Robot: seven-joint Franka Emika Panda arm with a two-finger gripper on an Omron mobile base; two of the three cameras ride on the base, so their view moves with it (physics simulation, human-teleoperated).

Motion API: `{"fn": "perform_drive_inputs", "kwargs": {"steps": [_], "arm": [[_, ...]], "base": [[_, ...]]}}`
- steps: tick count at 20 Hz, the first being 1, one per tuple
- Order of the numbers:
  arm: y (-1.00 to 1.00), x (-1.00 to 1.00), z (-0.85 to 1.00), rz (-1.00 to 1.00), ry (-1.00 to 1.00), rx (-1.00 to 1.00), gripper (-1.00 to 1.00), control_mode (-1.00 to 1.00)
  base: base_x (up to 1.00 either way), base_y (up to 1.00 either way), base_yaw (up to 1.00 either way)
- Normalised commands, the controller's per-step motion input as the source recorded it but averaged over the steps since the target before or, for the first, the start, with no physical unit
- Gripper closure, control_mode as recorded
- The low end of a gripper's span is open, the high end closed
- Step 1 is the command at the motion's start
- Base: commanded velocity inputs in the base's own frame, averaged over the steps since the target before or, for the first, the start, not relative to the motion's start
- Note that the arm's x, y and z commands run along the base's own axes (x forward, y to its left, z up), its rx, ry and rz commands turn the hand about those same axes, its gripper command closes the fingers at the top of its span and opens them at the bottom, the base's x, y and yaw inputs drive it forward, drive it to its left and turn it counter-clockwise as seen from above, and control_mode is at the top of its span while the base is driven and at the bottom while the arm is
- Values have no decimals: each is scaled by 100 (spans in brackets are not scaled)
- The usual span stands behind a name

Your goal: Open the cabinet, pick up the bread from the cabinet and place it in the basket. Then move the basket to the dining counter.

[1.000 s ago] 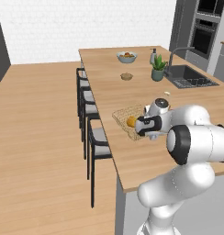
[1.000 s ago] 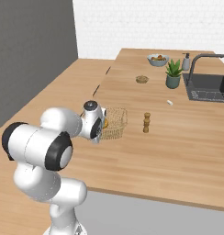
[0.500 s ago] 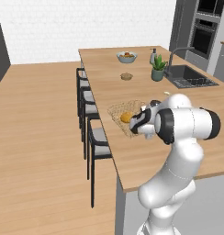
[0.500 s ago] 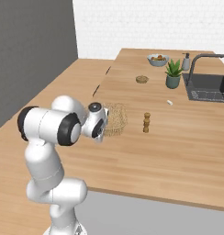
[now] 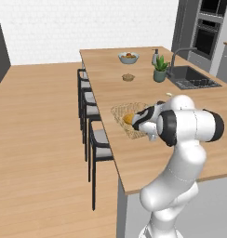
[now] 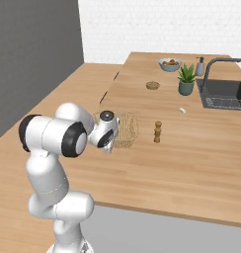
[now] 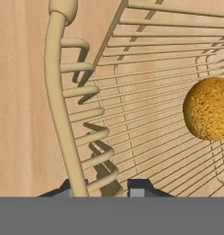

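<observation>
1. Basket (image 5: pixel 132 119) is sitting on the dining table (image 5: pixel 134 88), on the side nearest the row of dark stools (image 5: pixel 90 111), and the bread (image 7: pixel 209 114) is lying inside it on the mesh floor.

2. Tool (image 7: pixel 106 190) is sitting at the basket's edge; in the hand view its two dark tips are standing either side of the thick rim wire (image 7: pixel 58 92), jaws still wide open around it, so I am judging it not to be clamping the rim.

3. Risk is coming mainly from any one-sided grip: a pull or lift on a single rim is likely to be tipping the flared basket, and the round roll, lying free, would be rolling toward the low side or over it.

4. Wire is thin and smooth-looking, so the tips may be slipping along it once closed, letting the basket swing or drop.

5. Edge of the table is near; a sideways drag could be sending the basket off toward the stools.

6. Pepper mill (image 6: pixel 157 132) is standing just beside the basket in the right base view, and a sweep that way could be knocking it over.
</observation>
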Motion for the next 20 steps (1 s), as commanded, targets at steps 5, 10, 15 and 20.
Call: {"fn": "perform_drive_inputs", "kwargs": {"steps": [5,10,15,20], "arm": [[8,-5,59,0,0,0,-100,-100],[0,-21,85,0,0,0,-100,-100],[0,-91,62,-7,0,4,-100,-100],[0,-100,74,-33,0,19,-100,-100]], "base": [[0,0,0],[0,0,0],[0,0,0],[0,0,0]]}}
